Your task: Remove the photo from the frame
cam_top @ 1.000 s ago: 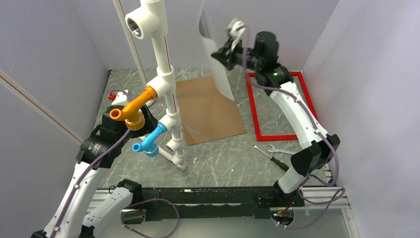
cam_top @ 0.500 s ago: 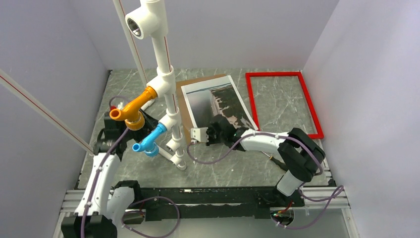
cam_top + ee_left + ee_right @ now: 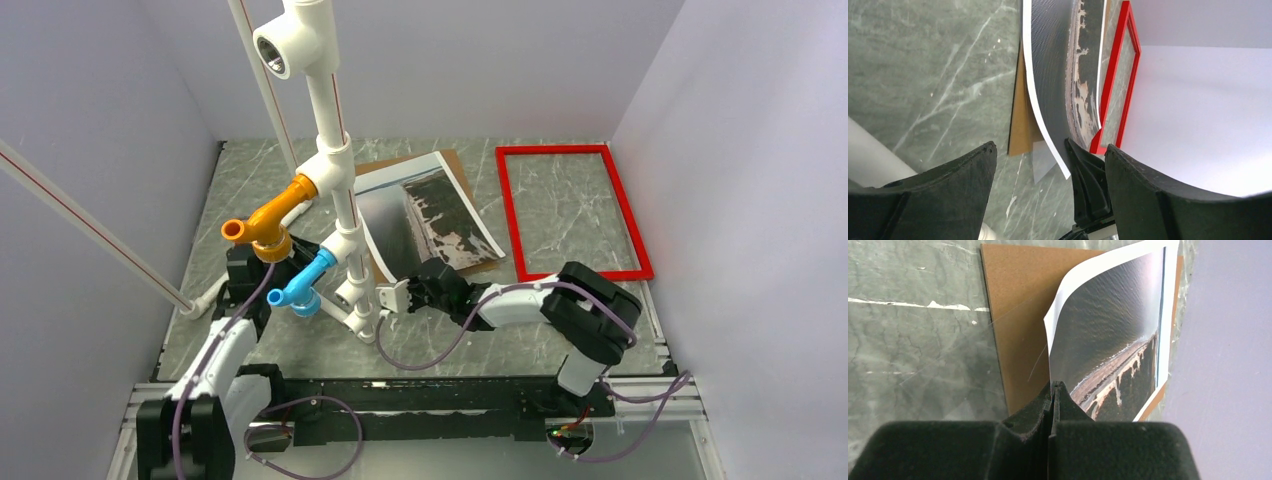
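The photo (image 3: 430, 213), a grey-and-dark coastal print with a pale border, lies curled over a brown backing board (image 3: 385, 172) in the middle of the table. My right gripper (image 3: 432, 287) is shut on the photo's near edge; in the right wrist view the right gripper (image 3: 1054, 386) pinches the photo (image 3: 1108, 330), whose left side curls up off the board (image 3: 1018, 315). The red frame (image 3: 508, 215) lies flat and apart at the right. My left gripper (image 3: 1048, 150) is open and holds nothing, facing the photo (image 3: 1053, 75) from behind the pipe stand.
A white pipe stand (image 3: 335, 180) with an orange fitting (image 3: 265, 215) and a blue fitting (image 3: 300, 285) rises left of the board. A clear sheet (image 3: 948, 365) lies over the board's near-left corner and onto the table. Walls close in on the left, back and right.
The right arm brought the photo down from high in the air onto the brown board, then drew its near edge toward the front and left. The left arm moved down.
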Motion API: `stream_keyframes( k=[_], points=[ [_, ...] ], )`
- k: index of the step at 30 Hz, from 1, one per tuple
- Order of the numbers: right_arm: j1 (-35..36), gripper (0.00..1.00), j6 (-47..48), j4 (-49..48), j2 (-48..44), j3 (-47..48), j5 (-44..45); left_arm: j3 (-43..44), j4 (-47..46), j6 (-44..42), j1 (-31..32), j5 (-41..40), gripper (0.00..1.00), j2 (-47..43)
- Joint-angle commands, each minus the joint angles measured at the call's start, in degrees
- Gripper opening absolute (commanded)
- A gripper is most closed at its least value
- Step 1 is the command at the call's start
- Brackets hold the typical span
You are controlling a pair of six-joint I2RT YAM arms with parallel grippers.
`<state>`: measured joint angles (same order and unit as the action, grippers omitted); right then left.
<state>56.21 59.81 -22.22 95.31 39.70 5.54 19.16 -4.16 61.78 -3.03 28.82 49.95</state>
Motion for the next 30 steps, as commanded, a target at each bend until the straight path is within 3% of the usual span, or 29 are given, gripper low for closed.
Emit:
stream_keyframes(
  k=[1,6,11,12,13,14,15,20,23,27,30],
  points=[
    [-0.31,0.00,0.97,-6.77,3.36,0.24,0.72,3.24,-10.82,-0.16,-0.23,-2.25,0.81,6.36],
    [-0.18,0.00,-0.98,-9.05,1.69,-2.89,0.37,3.30,-19.02,-1.25,1.42,-7.49,0.80,12.30],
    [0.43,0.13,-4.11,-8.94,-2.82,-6.55,0.18,4.54,-22.75,-3.41,6.49,-14.04,0.80,17.27],
    [0.47,0.21,-4.93,-8.41,-3.85,-7.03,-0.19,4.47,-23.69,-3.42,7.18,-15.06,0.80,18.18],
    [0.59,0.38,-5.84,-8.19,-5.17,-7.68,-0.27,4.18,-24.83,-3.25,7.62,-15.96,0.80,18.95],
    [0.91,0.72,-6.98,-8.22,-6.56,-8.39,-0.05,3.89,-25.84,-2.98,8.01,-17.00,0.81,19.56],
    [1.20,0.96,-8.41,-8.09,-8.62,-8.97,0.32,3.53,-26.73,-2.90,8.22,-17.87,0.81,20.18],
    [1.01,1.00,-24.61,-7.39,-22.63,-11.05,4.10,4.14,-27.47,-3.33,9.30,-21.88,0.83,23.12],
    [-3.07,1.00,-36.80,-6.63,-27.50,-9.04,7.72,5.76,-27.22,-3.90,10.70,-23.99,0.85,25.57],
    [-16.87,1.00,-54.96,6.30,-23.49,2.94,1.65,8.63,-27.55,-3.76,13.05,-26.18,0.90,29.60],
    [-24.29,1.00,-58.27,14.68,-14.90,13.47,-5.81,12.90,-22.64,-4.16,14.85,-28.31,0.99,32.32]
  ],
)
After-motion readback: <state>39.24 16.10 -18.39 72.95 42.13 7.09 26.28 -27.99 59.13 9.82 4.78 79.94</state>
